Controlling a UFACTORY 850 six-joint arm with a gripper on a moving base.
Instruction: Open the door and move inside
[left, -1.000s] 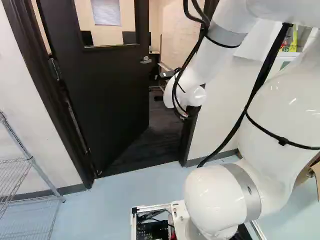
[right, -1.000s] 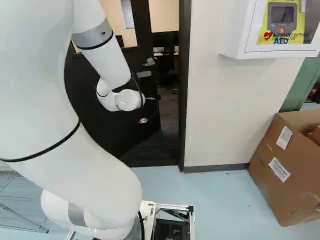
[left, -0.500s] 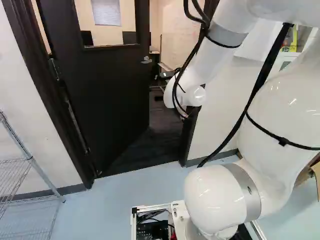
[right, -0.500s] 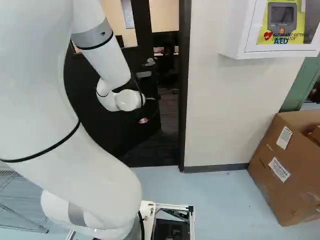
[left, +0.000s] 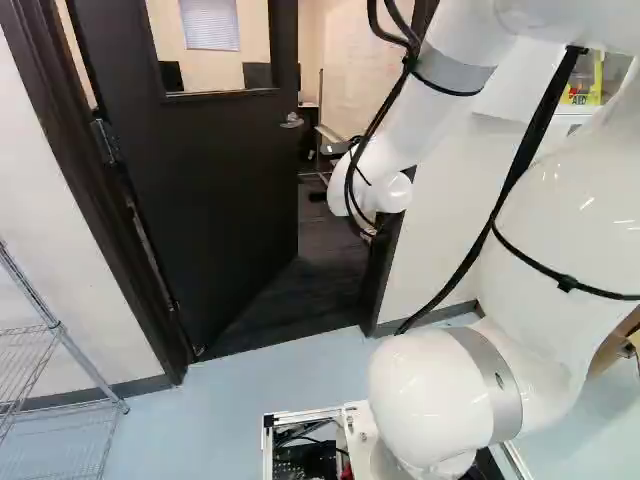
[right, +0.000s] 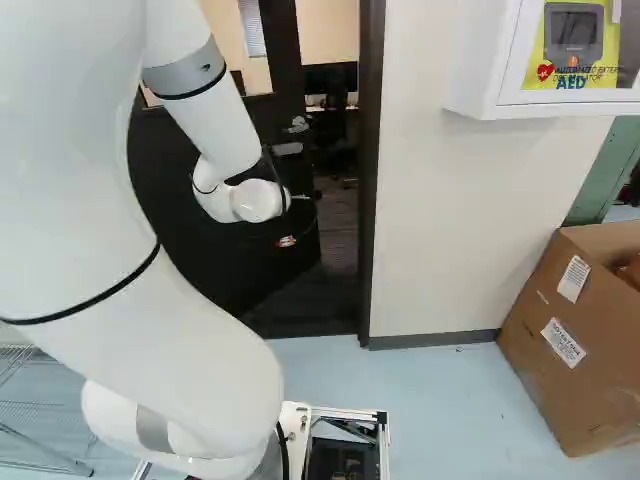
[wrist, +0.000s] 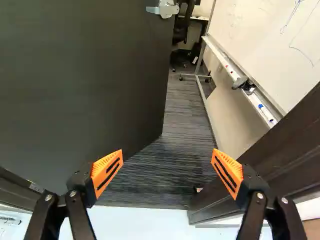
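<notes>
The base has moved, by the look of it a slight creep forward: wall and doorway spread outward in both base views, while the glossy white arm (left: 395, 130) keeps its pose above its lowest joint. The dark, flat-faced door (left: 215, 210), at ten o'clock in the left base view, is ajar and has not swung against its frame. So the job now seems to be driving in, probably after widening the gap. The tool (wrist: 167, 152) is spread wide, its ribbed orange pads gripping nothing; the smooth silver metal lever handle (wrist: 164, 9) lies well ahead, at twelve o'clock from it. Fine-striped grey carpet (wrist: 155, 175) fills the opening beyond matte pale-blue floor (left: 260, 390). The hard, grooved brown jamb (wrist: 287, 137), at three o'clock from the tool, could catch the arm.
</notes>
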